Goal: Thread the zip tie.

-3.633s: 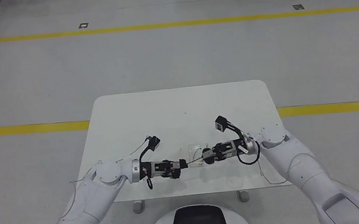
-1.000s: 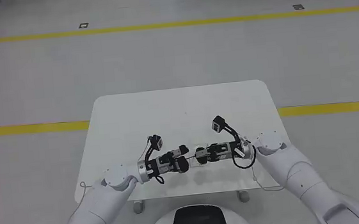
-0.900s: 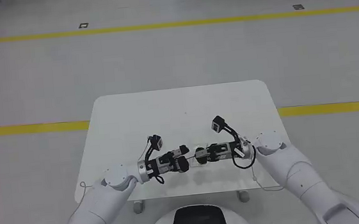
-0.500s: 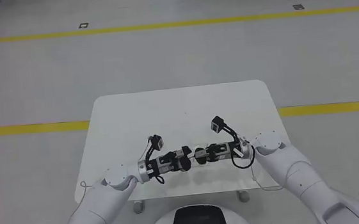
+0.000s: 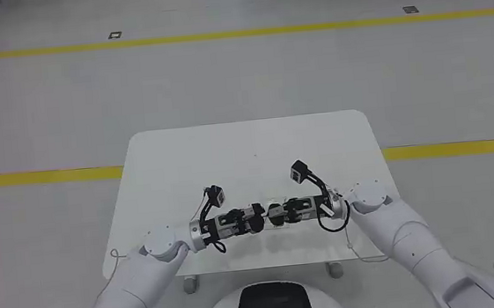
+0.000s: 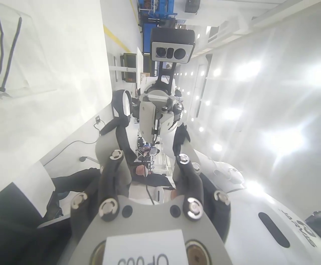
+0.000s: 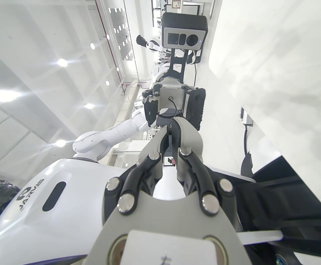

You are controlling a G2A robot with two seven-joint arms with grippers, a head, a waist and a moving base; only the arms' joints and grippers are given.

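Over the near edge of the table (image 5: 247,150), your right gripper (image 7: 171,124) sat pinched narrow, seemingly on the zip tie (image 5: 264,212), almost touching your left gripper (image 6: 148,158), which was spread wide. With that side loose, I'd judge the tie could have bent or slipped aside. Seconds earlier, both stood farther apart.

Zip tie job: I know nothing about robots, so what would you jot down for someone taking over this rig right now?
Left gripper: open, over the near part of the table, its fingers just short of the right gripper's tip.
Right gripper: shut, pointing straight at the left one.
Things: loose black zip ties lie flat on the table.
Done: both grippers are lined up nose to nose.
Left: whether the working zip tie is through its head is too fine to see. Check that first, then probably feed and pull it through.
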